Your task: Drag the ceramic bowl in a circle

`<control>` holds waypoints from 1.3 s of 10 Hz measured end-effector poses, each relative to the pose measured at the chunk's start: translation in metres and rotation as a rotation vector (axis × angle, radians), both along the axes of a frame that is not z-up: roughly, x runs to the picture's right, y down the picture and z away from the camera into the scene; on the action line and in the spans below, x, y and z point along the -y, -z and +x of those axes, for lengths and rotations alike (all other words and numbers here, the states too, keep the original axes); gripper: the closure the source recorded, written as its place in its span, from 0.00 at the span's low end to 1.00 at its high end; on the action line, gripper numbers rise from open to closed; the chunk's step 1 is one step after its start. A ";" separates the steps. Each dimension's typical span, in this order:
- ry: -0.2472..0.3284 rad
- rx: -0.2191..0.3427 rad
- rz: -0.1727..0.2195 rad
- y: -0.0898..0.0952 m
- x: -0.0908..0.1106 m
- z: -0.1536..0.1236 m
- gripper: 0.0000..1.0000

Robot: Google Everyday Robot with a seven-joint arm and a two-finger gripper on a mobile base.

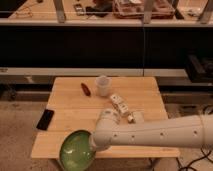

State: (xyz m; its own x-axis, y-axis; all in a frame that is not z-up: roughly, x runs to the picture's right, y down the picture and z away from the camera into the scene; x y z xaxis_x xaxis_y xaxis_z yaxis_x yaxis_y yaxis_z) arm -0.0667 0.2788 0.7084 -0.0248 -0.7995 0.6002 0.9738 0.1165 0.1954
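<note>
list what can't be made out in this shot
All in the camera view:
The gripper, at the ceramic bowl's right rim: its grip is hidden by the arm's own wrist.
Small box mid-table: label too blurred to read.
Red object beside the cup: too small to identify.

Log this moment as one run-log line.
ceramic bowl: front-left edge of table | gripper: shut, at bowl's right rim | cup: rear, apart
</note>
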 end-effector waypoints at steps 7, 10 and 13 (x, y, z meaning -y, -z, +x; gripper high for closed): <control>-0.158 0.004 0.051 -0.140 0.102 -0.057 1.00; -0.277 -0.073 0.101 -0.181 0.150 -0.019 1.00; -0.352 -0.219 0.136 -0.190 0.162 0.062 1.00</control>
